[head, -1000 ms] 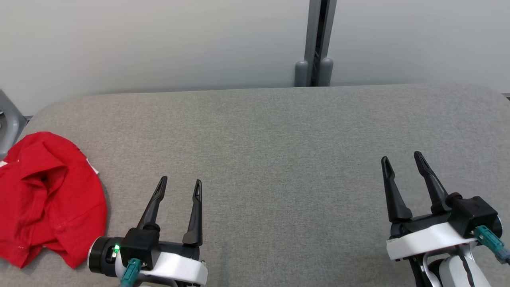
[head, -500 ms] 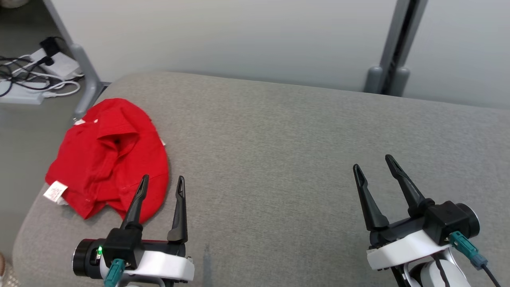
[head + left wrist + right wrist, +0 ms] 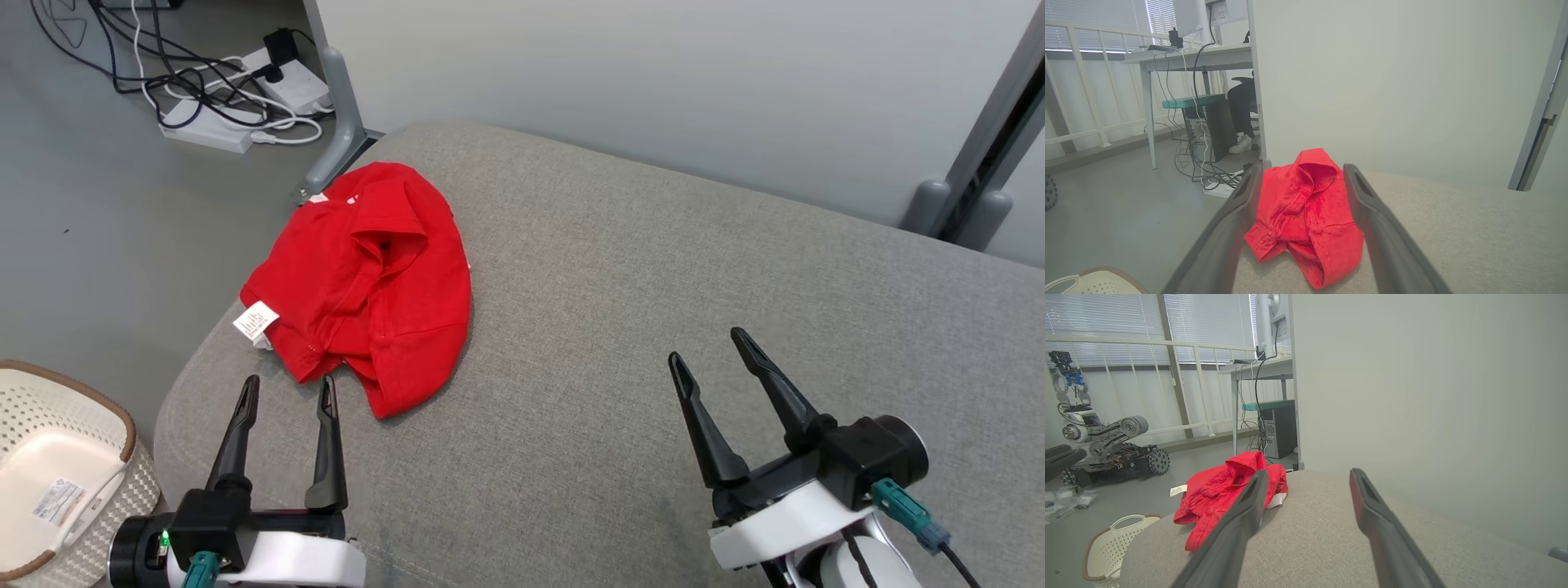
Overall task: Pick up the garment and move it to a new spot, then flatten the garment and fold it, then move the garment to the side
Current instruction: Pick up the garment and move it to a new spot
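Our whole body has swung left; the crumpled red fabric garment lies bunched, small white tag showing, at the far-left corner of the grey upholstered cushion. Left gripper and right gripper hover empty, fingers fully spread.

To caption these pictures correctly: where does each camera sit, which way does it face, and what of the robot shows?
Head view: on the head, facing forward and down at the grey surface and red garment; left tool lower left, right tool lower right, both open.
Left wrist view: on the left wrist, facing the garment, seen between its two fingers.
Right wrist view: on the right wrist, facing across the surface; garment partly behind one finger.
Shared: all three show the garment and white basket.
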You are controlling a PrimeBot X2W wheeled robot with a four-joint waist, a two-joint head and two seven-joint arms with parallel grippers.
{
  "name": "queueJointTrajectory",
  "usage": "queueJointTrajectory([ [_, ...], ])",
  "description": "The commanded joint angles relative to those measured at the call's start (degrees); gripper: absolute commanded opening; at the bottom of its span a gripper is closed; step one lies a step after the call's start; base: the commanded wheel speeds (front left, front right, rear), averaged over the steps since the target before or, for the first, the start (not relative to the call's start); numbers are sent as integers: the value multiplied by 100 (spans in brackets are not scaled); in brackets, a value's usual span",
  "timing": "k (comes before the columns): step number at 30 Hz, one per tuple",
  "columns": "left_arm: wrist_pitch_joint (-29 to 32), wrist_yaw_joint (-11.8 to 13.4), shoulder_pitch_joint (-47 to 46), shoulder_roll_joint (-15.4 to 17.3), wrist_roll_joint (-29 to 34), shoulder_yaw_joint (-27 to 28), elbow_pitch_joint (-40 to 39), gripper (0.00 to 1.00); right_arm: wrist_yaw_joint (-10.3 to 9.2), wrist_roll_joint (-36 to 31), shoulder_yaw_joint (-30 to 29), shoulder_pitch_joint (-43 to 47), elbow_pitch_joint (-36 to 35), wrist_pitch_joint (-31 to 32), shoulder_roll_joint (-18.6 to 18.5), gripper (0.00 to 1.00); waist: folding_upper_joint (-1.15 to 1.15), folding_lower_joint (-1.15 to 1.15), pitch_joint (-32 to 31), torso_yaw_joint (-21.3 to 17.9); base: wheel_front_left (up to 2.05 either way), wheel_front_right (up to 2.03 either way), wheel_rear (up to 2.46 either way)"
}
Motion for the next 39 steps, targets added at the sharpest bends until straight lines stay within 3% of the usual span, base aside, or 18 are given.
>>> queueJointTrajectory([
  [1, -17, 31, 37, 9, 53, 24, -60, 100, -4, 30, 52, -85, 48, -15, -41, 100, 0, 0, 81, 64, 0, 0, 0],
  [13, -17, 205, 78, 13, -29, -1, -203, 100, -4, 160, 311, -370, 302, -14, -88, 100, 0, 0, 174, 122, 0, 0, 0],
  [25, -17, -14, -110, 11, 44, 37, 196, 100, -3, 10, 11, -174, 188, -14, -83, 100, 0, 0, 290, 67, 0, 0, 0],
  [39, -16, -321, -1535, 80, 103, 636, 1072, 100, -4, -230, -16, -711, -161, -14, -606, 100, 0, 0, 1757, -785, 0, 0, 0],
])
